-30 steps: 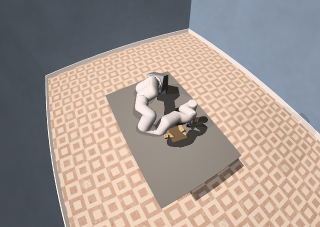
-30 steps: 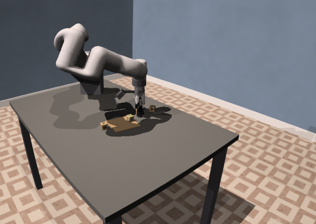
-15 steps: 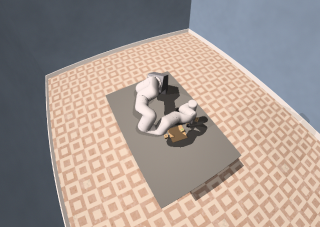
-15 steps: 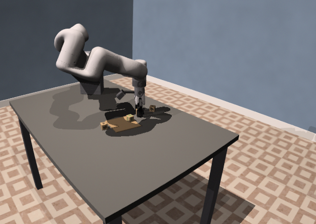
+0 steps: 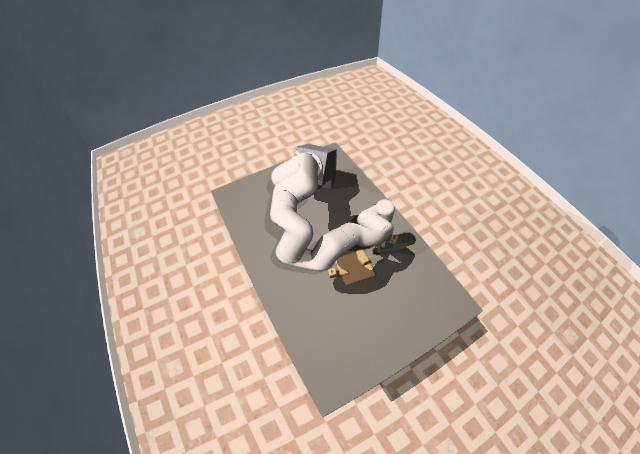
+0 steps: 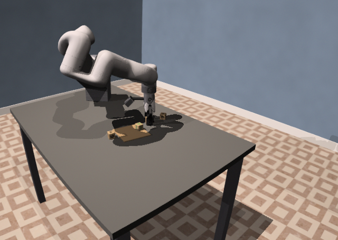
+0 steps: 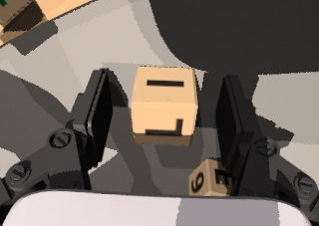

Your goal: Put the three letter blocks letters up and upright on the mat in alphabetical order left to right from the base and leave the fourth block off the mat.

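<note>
The 2 black fingers of the gripper (image 7: 163, 121) are standing part-open, gripping nothing, and are flanking a pale wooden cube, the L block (image 7: 163, 107), with a gap showing on each side. The block is sitting on the matte grey table (image 6: 152, 172), off the flat tan mat (image 6: 131, 134). A second lettered block (image 7: 211, 178) is lying just beside the right finger. Another block (image 6: 138, 126) is resting on the mat's edge, and a 4th block (image 6: 111, 134) is sitting beside the mat.
</note>
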### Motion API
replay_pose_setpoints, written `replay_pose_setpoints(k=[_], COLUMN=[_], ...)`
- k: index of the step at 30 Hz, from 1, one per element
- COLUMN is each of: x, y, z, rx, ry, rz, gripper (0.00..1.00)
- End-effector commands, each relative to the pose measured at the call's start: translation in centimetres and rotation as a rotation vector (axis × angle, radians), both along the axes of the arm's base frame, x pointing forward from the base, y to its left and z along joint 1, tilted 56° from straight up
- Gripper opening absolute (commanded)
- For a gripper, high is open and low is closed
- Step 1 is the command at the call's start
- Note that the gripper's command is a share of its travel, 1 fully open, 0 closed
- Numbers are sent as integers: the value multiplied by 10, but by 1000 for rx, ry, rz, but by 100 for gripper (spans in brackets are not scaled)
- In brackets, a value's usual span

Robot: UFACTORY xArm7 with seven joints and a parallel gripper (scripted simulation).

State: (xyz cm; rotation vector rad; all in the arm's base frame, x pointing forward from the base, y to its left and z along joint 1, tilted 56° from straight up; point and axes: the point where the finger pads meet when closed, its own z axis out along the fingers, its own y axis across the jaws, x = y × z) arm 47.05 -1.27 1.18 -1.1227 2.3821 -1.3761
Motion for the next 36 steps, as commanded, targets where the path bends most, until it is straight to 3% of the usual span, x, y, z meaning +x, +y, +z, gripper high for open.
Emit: replay_pose_setpoints(k=[1,10,11,27,28,36], x=[0,0,0,0,0,0], y=[2,2,2,2,2,2], z=[1,1,1,1,1,1], rx=[2,2,2,2,2,2], ry=[-1,-1,-1,-1,-1,-1], rz=[4,4,4,4,4,4], gripper=[69,69,47,47,27,27])
